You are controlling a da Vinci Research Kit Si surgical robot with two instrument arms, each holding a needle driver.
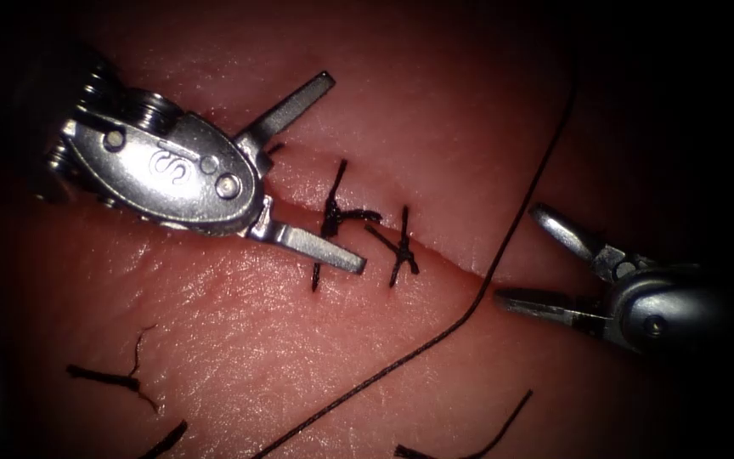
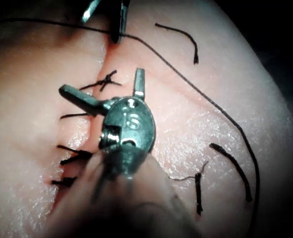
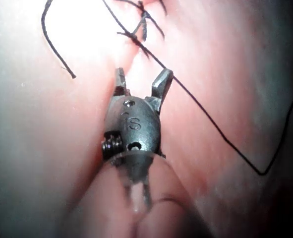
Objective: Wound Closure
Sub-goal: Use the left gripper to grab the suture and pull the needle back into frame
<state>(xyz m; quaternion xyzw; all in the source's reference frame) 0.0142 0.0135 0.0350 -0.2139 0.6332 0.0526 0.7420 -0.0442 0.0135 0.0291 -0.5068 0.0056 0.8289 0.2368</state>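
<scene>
Both your hands are wide open and holding nothing: left steel hand (image 1: pixel 320 166) over the pink tissue's cut (image 1: pixel 456 262), right steel hand (image 1: pixel 524 255) beside the long dark thread (image 1: pixel 516 223); needle's whereabouts, can't tell.

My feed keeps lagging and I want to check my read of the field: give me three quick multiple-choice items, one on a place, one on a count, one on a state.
1. Where does the long thread lie?
A. Between the two tools, crossing the cut
B. Wound around the left pincer
C. Left of the left pincer

2. How many tied stitches cross the cut in the endoscope view?
A. None
B. Two
C. Five

3. How does the left pincer stand?
A. Shut on the needle
B. Shut on the thread
C. Open, holding nothing

Answers: 1 A, it runs past the right pincer. 2 B, two knots sit side by side. 3 C, its jaws are spread wide over the tissue.
</scene>
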